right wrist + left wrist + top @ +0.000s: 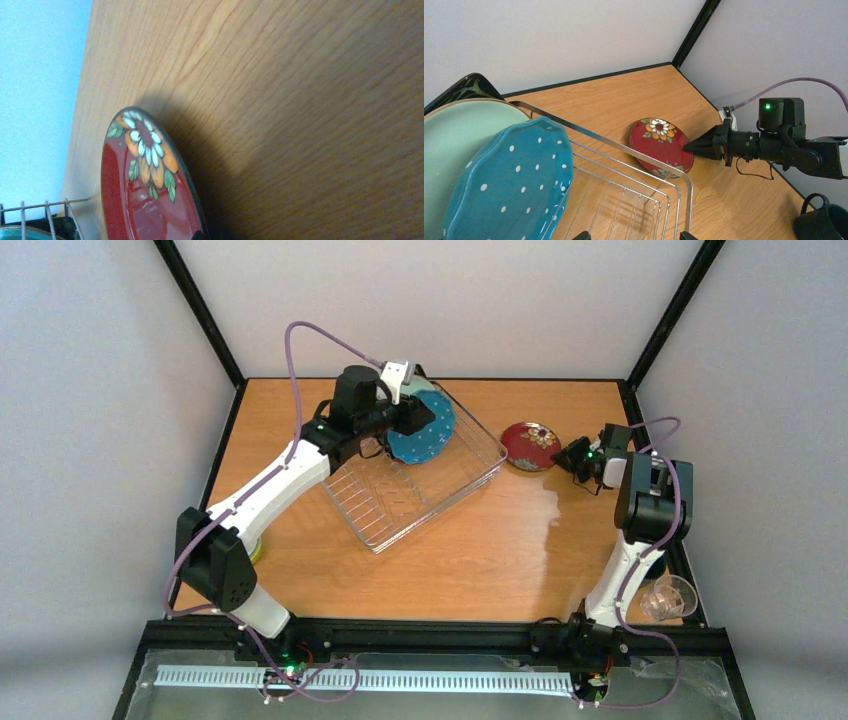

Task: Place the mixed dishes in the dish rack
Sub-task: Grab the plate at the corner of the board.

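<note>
Closest to the right wrist lens is the small red glossy plate with orange-and-white flowers (150,200). We see it nearly edge-on, its rim running off the bottom of the view. It throws a dark shadow on the orange wood-grain tabletop (300,100).

From the left wrist view, the right pincer (689,145) narrows to a point and is clenched on that plate's rim, on the side away from the rack. Just past the plate from this pincer stands the rectangular silvery wire-grid dish rack (599,138). Its raised rim bar lies between plate and tines. Back from the pincer, beside its arm, we note a dark green mug (824,222). Nearer the arm's base is a clear glass cup (668,597).

Right arm: forearm low, wrist reaching toward the rack.

Left arm: stretched out over the rack. The left pincer (633,235) is released, fingers wide apart above the wires.

Ahead and to the left of the left pincer, three plates stand on edge in the rack:
- a scalloped blue plate with white dots (514,180), nearest;
- a smooth pale mint plate (459,145) behind it;
- a black square floral plate (466,86) last, only its corner showing.
</note>
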`<act>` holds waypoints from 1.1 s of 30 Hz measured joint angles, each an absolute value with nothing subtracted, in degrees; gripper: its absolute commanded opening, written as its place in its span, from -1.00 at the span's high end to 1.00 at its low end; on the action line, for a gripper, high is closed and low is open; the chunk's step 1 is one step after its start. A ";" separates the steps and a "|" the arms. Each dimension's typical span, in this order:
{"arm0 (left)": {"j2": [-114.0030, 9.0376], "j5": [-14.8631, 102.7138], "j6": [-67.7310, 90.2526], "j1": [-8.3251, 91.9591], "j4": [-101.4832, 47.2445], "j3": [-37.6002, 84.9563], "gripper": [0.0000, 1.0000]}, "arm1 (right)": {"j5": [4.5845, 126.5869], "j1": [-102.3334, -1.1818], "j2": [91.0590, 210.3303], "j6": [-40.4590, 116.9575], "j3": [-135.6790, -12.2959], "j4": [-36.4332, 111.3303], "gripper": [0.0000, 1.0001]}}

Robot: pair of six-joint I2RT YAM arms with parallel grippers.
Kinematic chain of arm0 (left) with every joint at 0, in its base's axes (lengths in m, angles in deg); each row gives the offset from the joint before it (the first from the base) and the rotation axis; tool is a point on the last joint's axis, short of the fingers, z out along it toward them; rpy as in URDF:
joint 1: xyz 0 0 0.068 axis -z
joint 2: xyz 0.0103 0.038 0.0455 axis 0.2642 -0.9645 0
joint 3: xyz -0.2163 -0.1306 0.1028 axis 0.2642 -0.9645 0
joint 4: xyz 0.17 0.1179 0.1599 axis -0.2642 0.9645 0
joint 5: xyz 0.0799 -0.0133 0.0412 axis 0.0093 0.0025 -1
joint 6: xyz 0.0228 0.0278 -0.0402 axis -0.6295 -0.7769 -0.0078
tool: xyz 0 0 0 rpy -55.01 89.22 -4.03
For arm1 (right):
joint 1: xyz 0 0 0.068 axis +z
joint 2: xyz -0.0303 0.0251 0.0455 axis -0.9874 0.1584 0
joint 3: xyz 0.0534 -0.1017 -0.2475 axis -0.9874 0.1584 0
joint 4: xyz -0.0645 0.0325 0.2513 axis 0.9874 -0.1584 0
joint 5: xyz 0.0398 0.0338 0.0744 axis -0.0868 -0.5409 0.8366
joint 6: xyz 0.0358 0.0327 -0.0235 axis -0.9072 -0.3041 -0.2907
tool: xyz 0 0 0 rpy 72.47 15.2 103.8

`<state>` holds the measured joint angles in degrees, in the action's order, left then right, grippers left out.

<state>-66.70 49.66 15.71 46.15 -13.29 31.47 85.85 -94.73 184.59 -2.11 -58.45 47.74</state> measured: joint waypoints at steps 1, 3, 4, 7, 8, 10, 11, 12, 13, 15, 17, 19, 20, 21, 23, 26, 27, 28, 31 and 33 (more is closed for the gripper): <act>-66.70 49.64 15.71 46.15 -13.29 31.47 -0.99 | 86.11 -94.73 184.59 -1.83 -58.45 47.65 0.96; -66.70 49.66 15.71 46.15 -13.29 31.47 -0.99 | 86.92 -94.58 184.59 -1.70 -58.60 47.78 0.96; -66.70 49.66 15.71 46.15 -13.29 31.47 -0.99 | 86.98 -94.51 184.59 -1.63 -58.73 47.76 0.96; -66.70 49.69 15.76 46.15 -13.31 31.47 -0.99 | 87.13 -94.51 184.59 -1.46 -58.73 47.74 0.96; -66.70 49.75 15.76 46.15 -13.31 31.47 -0.99 | 87.16 -94.51 184.57 -1.46 -58.73 47.72 0.95; -66.70 50.01 15.80 46.15 -13.31 31.47 -0.99 | 87.20 -94.51 184.35 -1.39 -58.73 47.50 0.96; -66.70 50.17 15.84 46.15 -13.31 31.47 -0.99 | 87.18 -94.51 184.16 -1.35 -58.73 47.23 0.96; -66.70 50.36 16.06 46.15 -13.31 31.47 -0.99 | 87.11 -94.51 183.78 -1.28 -58.73 46.84 0.96; -66.70 50.54 16.22 46.15 -13.31 31.47 -0.99 | 87.05 -94.51 183.37 -1.24 -58.73 46.40 0.96; -66.72 51.00 16.67 46.15 -13.31 31.49 -0.99 | 86.89 -94.51 182.52 -1.17 -58.73 45.53 0.96; -66.88 51.67 17.24 46.15 -13.27 31.71 -0.99 | 86.57 -94.51 181.64 -1.13 -58.73 44.44 0.96; -67.27 52.59 17.96 46.15 -13.16 32.30 -0.99 | 86.02 -94.53 180.81 -1.09 -58.73 43.32 0.96; -67.55 52.99 18.29 46.15 -13.07 32.74 -0.99 | 85.78 -94.56 180.42 -1.07 -58.75 42.78 0.96; -67.75 53.29 18.58 46.15 -13.07 33.09 -0.99 | 85.65 -94.58 180.07 -1.07 -58.75 42.34 0.96; -68.06 54.19 19.36 46.15 -13.03 33.68 -0.99 | 85.39 -94.64 179.17 -1.07 -58.73 41.31 0.96; -68.23 55.67 20.43 46.15 -12.98 34.07 -0.99 | 85.32 -94.67 177.75 -1.04 -58.75 40.44 0.96; -68.43 56.07 20.72 46.15 -12.96 34.34 -0.99 | 85.32 -94.67 177.16 -1.04 -58.75 40.20 0.96; -68.71 56.64 21.05 46.15 -12.98 34.69 -1.00 | 85.32 -94.67 176.59 -1.04 -58.73 40.07 0.96; -69.41 58.12 22.07 46.15 -12.98 35.41 -0.99 | 85.32 -94.67 174.58 -1.07 -58.73 39.91 0.96; -69.72 58.97 22.71 46.15 -12.98 35.58 -0.99 | 85.28 -94.67 173.14 -1.07 -58.75 39.87 0.96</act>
<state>-69.72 58.97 22.71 46.15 -12.98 35.58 85.28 -94.67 173.14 -1.07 -58.75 39.87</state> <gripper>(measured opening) 0.996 0.050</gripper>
